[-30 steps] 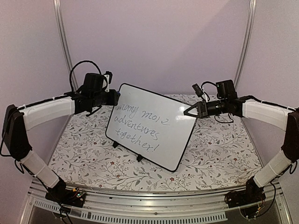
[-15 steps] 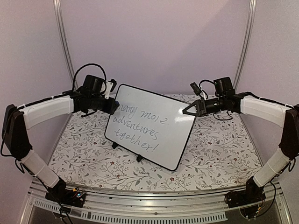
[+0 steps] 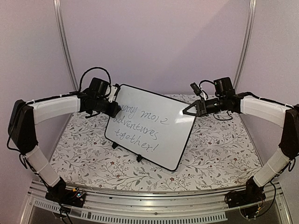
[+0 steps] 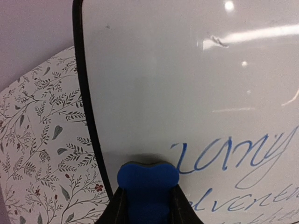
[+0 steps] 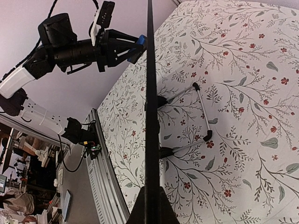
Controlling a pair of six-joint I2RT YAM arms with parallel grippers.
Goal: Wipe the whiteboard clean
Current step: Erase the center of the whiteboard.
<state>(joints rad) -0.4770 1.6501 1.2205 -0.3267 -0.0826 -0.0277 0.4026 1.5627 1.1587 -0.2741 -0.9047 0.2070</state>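
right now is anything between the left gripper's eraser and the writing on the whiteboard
Nothing visible. The blue eraser in the left gripper sits by the whiteboard's left edge, with only bare white surface before the handwriting.

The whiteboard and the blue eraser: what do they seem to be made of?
The whiteboard: a hard, glossy white panel, probably coated metal or melamine; lamp reflections streak its surface in the left wrist view. The blue eraser: apparently soft foam or felt, matt, with rounded edges and no glare; which one, the pictures cannot settle.
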